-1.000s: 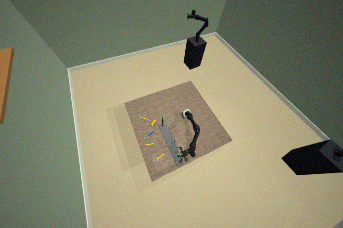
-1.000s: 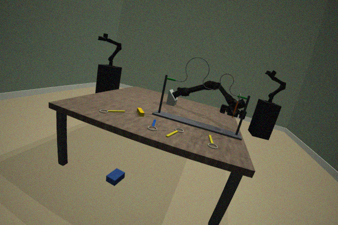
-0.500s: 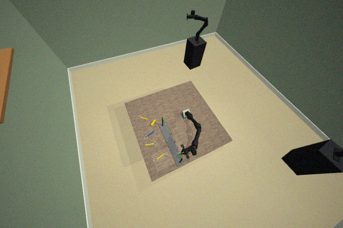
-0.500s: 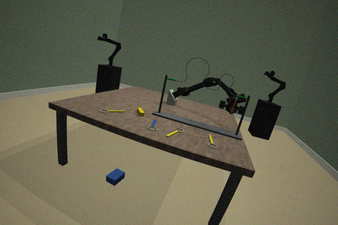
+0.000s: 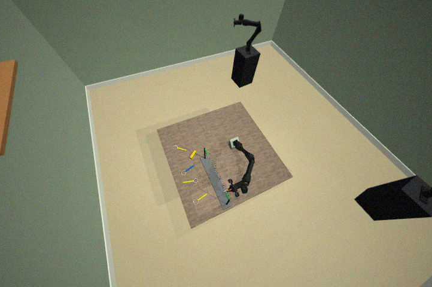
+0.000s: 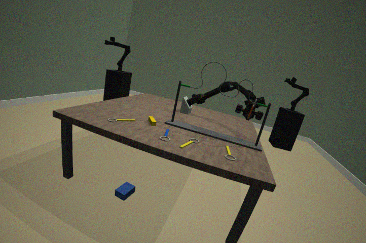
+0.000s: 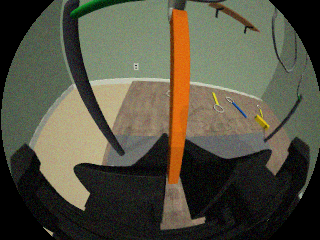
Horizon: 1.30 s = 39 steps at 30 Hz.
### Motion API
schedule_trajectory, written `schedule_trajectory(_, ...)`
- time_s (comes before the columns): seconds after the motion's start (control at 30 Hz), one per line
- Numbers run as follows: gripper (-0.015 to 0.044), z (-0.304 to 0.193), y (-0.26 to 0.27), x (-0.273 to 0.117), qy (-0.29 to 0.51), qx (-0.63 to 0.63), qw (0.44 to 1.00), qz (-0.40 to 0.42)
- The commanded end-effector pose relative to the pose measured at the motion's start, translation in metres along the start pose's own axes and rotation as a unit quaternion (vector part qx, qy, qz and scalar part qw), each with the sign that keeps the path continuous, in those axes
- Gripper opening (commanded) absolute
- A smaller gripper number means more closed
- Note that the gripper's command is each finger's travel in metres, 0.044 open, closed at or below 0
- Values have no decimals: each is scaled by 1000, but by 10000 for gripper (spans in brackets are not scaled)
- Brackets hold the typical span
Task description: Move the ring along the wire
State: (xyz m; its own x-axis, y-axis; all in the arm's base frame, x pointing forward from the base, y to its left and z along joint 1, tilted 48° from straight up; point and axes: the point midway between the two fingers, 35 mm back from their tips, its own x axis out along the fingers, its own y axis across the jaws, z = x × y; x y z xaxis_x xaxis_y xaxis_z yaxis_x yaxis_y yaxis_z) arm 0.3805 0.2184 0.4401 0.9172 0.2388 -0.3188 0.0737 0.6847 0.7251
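Clamped shut on the orange handle [image 5: 228, 190] [image 6: 250, 112] [image 7: 180, 90], ring [image 6: 255, 102] just beyond the fingers [image 5: 234, 188] [image 6: 249, 114], near the green end by the closer post [image 6: 263, 124] [image 7: 82, 75]. Probably light and rigid, liable to pivot if pinched off-centre; best gripped squarely low on the handle, well clear of the wire [image 6: 226, 75] [image 7: 274, 35].

You have muted green walls [image 5: 176, 37] [image 6: 232, 34] [image 7: 145, 50] around you, edged by a pale baseboard [image 5: 162, 69] [image 6: 344, 168] above a sandy beige floor [image 5: 148, 243] [image 6: 318, 206] [image 7: 65, 145]. Your brown table [image 5: 264, 169] [image 6: 125, 110] [image 7: 150, 107] has dark legs, and your light falls dimly, leaving soft shadows beside it.
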Motion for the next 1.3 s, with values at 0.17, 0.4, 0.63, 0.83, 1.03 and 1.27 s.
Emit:
schedule_trajectory(0.17, -150, -1, -20, 0, 3, -43, 999, -25)
schedule_trajectory(0.4, -150, 1, -39, -1, 2, -95, 994, -54)
schedule_trajectory(0.63, -150, 6, -61, -4, 2, -159, 983, -90)
schedule_trajectory(0.83, -150, 13, -77, -7, 1, -213, 970, -121)
schedule_trajectory(1.03, -150, 22, -95, -13, 0, -275, 949, -155)
schedule_trajectory(1.27, -150, 37, -114, -21, 0, -347, 918, -195)
